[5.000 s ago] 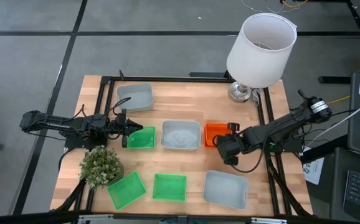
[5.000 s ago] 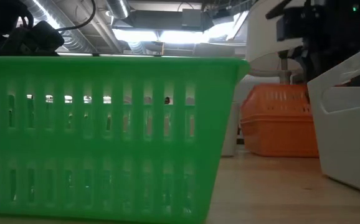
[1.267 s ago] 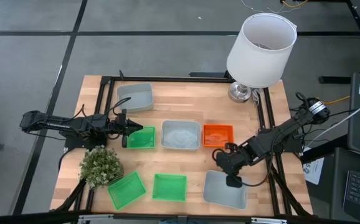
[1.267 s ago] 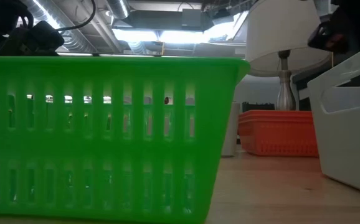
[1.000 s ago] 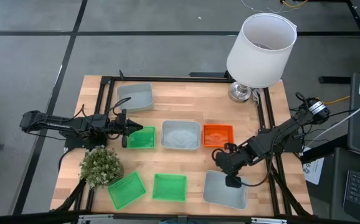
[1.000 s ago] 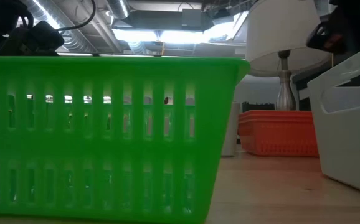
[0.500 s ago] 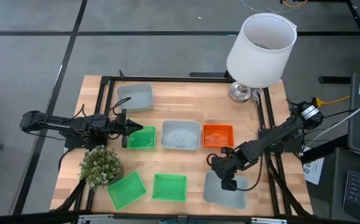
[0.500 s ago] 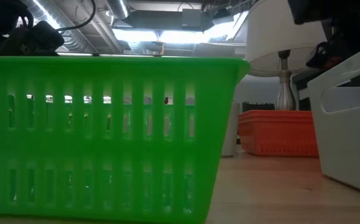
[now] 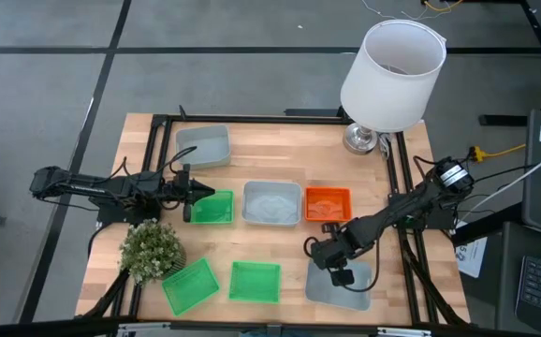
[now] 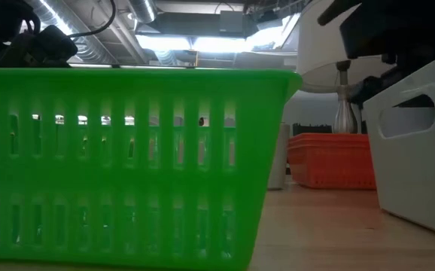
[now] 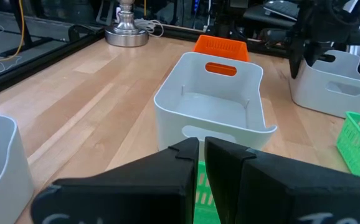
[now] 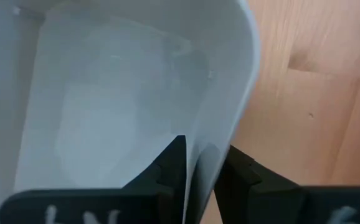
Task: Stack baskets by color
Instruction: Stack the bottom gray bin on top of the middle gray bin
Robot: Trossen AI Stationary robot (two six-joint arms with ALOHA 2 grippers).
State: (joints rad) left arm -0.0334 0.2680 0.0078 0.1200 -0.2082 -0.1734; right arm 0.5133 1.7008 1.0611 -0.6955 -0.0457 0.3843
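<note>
My right gripper (image 12: 200, 163) fingers straddle the wall of the grey-blue basket (image 9: 339, 284) at lower right, pinching it to lift toward its colour-mates, while my left gripper (image 11: 202, 149) waits clenched.

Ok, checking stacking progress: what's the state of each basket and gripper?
Orange baskets: stacked.
Green basket: on table, below empty left gripper.
Other green baskets: loose, unstacked.
Grey basket: rim gripped by right gripper.
Other grey baskets: loose, unstacked.

The right gripper (image 9: 329, 265) left the orange basket (image 9: 328, 203), gripping the near grey basket's (image 9: 353, 289) rim.
</note>
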